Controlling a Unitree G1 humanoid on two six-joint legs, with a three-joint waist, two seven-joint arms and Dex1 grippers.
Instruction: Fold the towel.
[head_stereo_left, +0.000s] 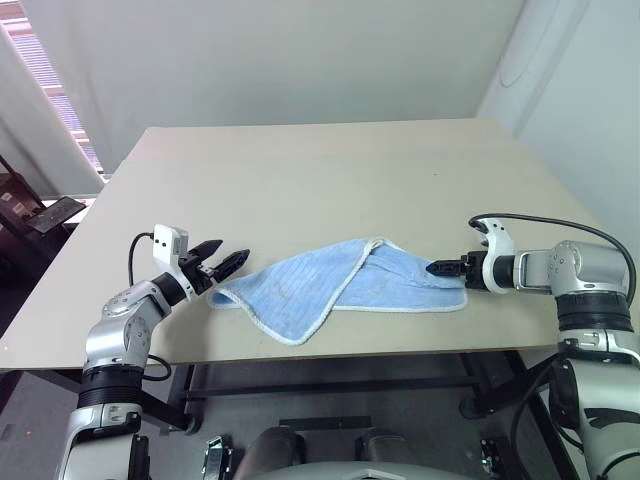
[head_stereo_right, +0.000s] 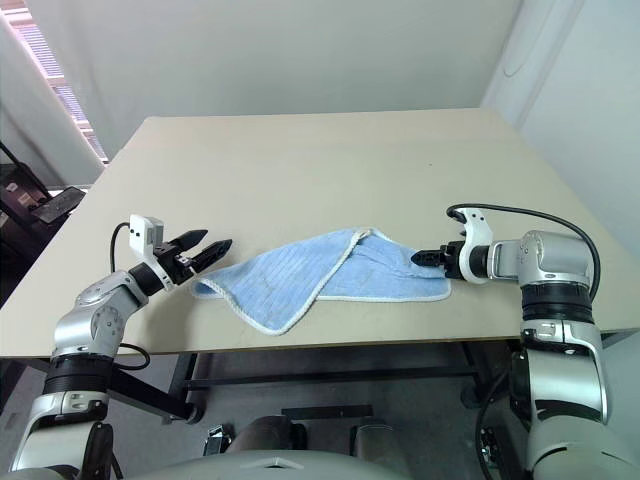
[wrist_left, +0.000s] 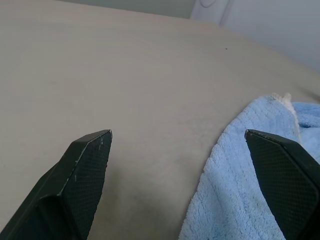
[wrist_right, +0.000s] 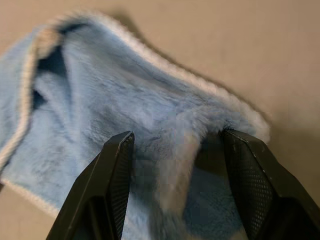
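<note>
From the head cameras: the towel lies crumpled near the front edge of the table, partly doubled over, one flap angled across the middle and a corner pointing toward the near edge. The left gripper hovers level just beside the towel's left corner, fingers spread wide, nothing between them. The right gripper is right at the towel's right end, tips against the cloth; from here I can't say whether it has a pinch on it

Left wrist view now: both black fingers stand far apart, bare tabletop under one, the towel's blue terry edge under the other. Empty, wide open, not yet on the corner

Right wrist view: the fingers are partly open and straddle a raised ridge of towel, white stitched edging curling round the far side. The cloth bunches up between the jaws, but whether the pads actually clamp it I can't tell

My read: this is the grab stage, each arm going for its own end before any fold is drawn. Next, the left one needs to ease in over that corner and close; the right needs a firm pinch on a single layer, or the soft cloth will slip out when lifted

Writing or brands: none readable anywhere, and no tag that I can make out
</note>
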